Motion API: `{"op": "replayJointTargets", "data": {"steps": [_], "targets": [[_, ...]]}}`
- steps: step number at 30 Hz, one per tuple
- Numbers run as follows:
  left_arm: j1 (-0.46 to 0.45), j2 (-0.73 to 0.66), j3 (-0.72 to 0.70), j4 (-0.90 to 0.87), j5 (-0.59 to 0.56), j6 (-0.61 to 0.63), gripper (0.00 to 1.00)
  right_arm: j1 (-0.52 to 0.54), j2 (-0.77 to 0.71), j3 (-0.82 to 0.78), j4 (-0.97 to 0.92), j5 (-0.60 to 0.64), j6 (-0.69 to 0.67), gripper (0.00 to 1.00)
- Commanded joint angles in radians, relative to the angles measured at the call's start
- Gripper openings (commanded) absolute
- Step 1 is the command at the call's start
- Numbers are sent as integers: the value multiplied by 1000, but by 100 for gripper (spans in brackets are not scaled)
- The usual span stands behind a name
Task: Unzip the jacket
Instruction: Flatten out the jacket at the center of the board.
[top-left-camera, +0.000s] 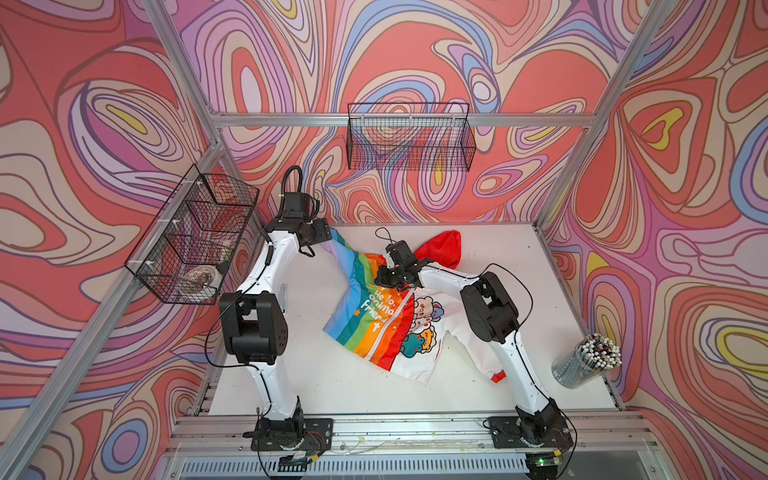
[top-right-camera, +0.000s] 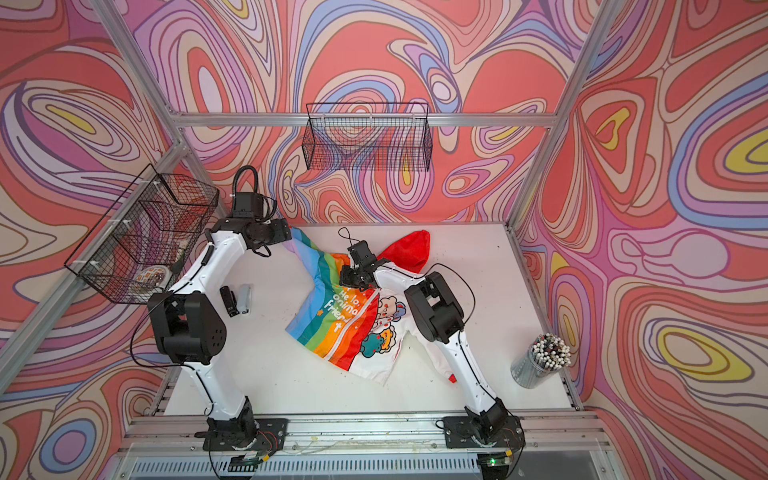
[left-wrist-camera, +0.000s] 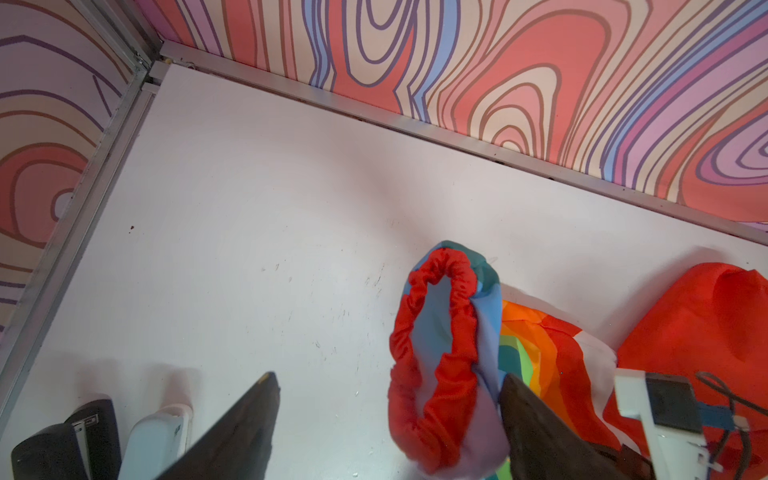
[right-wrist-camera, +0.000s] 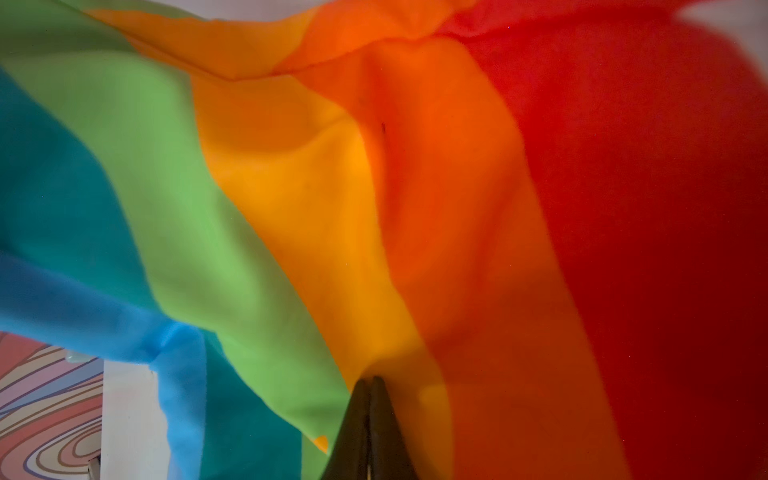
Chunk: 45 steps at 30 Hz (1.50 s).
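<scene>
Right pincer (right-wrist-camera: 369, 380): clenched on a yellow-orange stripe of the thin rainbow-and-white child's jacket (top-left-camera: 361, 328), which lies on the white tabletop (top-left-camera: 291, 374). Left pincer (left-wrist-camera: 386, 376): spread wide, red gathered sleeve cuff (left-wrist-camera: 432, 357) just beside one finger.

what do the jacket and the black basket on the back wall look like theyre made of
Jacket: thin, matte woven fabric, likely a light synthetic; it creases softly and light glows through it in the right wrist view. Basket: metal wire with a black coating, seemingly; a rigid open grid you can see through.
</scene>
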<state>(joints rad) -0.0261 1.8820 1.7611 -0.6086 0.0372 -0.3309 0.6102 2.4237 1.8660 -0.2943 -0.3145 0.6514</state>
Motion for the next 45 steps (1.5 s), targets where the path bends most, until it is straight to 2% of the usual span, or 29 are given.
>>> {"op": "replayJointTargets", "data": {"steps": [1, 8, 11, 14, 17, 21, 28, 32, 35, 40, 45], "targets": [[15, 12, 46, -23, 17, -37, 82, 5, 53, 38, -65, 23, 26, 7], [68, 0, 66, 6, 108, -97, 81, 6, 86, 44, -97, 28, 31, 7], [74, -51, 61, 27, 152, -90, 81, 6, 77, 48, -68, -19, 9, 10], [68, -136, -5, 61, 196, -90, 81, 5, 27, 67, -61, -46, -60, 15], [29, -251, -131, 102, 201, -84, 80, 6, -98, -4, -41, -1, -109, 21], [-47, -393, -318, 142, 157, -70, 79, 4, -328, -220, -16, 114, -99, 29], [-237, -495, -506, 178, 106, -48, 76, 5, -729, -627, -90, 395, -38, 33], [-364, -475, -580, 243, 112, -37, 76, 4, -915, -784, -229, 535, 25, 36], [-428, -402, -596, 314, 130, -38, 76, 4, -1018, -855, -354, 584, 93, 37], [-471, -233, -528, 388, 176, -61, 73, 4, -1105, -957, -500, 601, 213, 37], [-471, -53, -383, 355, 167, -66, 71, 4, -1149, -1069, -500, 587, 290, 34]]}}
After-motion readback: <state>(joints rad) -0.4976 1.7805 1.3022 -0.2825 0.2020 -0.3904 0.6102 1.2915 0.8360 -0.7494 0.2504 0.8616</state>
